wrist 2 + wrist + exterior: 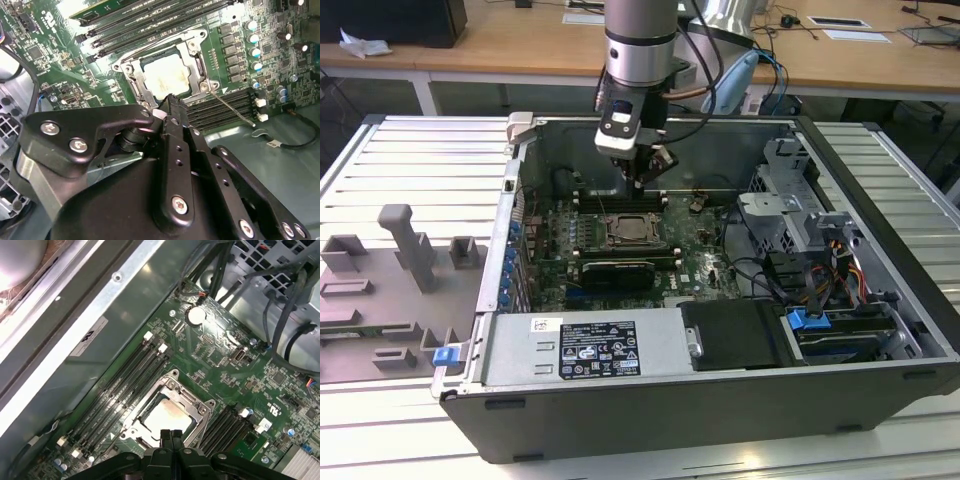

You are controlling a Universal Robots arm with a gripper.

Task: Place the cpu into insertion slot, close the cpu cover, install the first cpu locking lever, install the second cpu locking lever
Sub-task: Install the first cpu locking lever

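Closest, the hand, fingers pinched together on nothing, hangs just above the chip lying under its metal cover on the green board, so the loose thin lever likely needs a slow, straight push.

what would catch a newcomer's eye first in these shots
The open computer case sits in the middle of the exterior view, with the gripper reaching down into it, shut, just above the green board. In both wrist views the pale cpu lies seated with the cpu cover framing it, just ahead of the gripper. A thin metal lever sticks out beside the cover.
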